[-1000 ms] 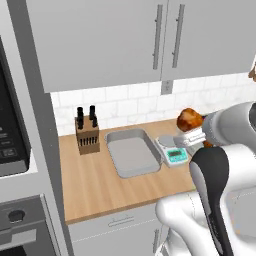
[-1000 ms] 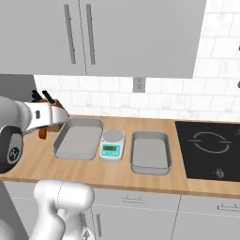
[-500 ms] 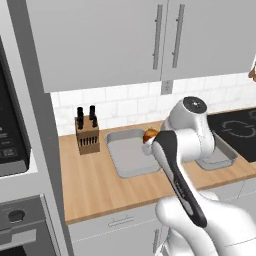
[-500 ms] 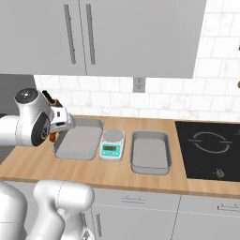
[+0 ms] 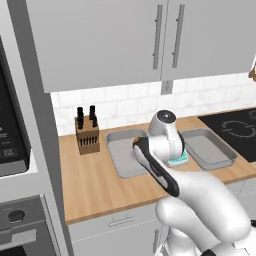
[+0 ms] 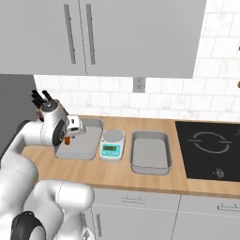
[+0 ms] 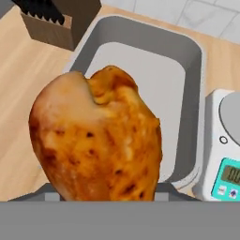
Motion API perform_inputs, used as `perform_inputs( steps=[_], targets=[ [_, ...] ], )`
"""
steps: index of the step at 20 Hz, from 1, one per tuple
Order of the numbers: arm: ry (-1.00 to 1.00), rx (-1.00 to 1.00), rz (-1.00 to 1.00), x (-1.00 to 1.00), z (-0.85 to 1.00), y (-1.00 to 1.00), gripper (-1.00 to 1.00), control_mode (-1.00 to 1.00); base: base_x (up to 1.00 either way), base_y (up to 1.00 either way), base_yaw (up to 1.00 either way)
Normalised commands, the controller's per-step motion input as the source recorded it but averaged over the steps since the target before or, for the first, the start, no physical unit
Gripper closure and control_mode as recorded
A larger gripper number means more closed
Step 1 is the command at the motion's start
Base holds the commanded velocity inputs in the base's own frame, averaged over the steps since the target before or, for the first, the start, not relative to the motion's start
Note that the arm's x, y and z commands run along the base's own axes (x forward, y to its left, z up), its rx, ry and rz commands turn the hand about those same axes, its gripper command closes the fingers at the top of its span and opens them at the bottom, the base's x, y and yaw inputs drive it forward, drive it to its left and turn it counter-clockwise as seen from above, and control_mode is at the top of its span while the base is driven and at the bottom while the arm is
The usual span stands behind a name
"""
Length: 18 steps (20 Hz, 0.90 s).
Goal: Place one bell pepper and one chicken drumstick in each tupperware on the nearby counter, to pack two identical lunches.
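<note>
Counter (image 6: pixel 140 180): long wooden worktop, carries all items below. Landmark = white scale (image 6: pixel 112 144) w/ teal display, mid-counter. Tupperware, left tub (image 6: pixel 86 146): grey, just left of scale, under the hand. Tupperware, right tub (image 6: pixel 150 152): just right of scale, near black cooktop (image 6: pixel 211 150). Knife block (image 5: pixel 86 136): well left of scale, by wall. Gripper (image 6: pixel 70 136): above left tub, left of scale; jaws narrowed on chicken drumstick (image 7: pixel 96 140), fat end toward hand cam, low end hidden betw. fingers. Drumstick hangs over left tub's near edge, clear of tub floor.
</note>
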Motion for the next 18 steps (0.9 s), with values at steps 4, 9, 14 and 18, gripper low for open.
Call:
perform_inputs(
  steps=[4,9,14,18],
  targets=[
    [0.0,0.0,-0.01,1.0,-0.32,-0.02,1.0,-1.0,0.0,0.0,0.0],
    [0.07,-0.04,-0.11,1.0,-0.29,0.14,-1.0,-1.0,0.0,0.0,0.0],
    [0.0,-0.01,-0.04,0.33,0.05,0.0,-1.0,-1.0,0.0,0.0,0.0],
    [-0.01,0.02,-0.04,-0.31,0.88,0.0,-1.0,-1.0,0.0,0.0,0.0]
  ],
)
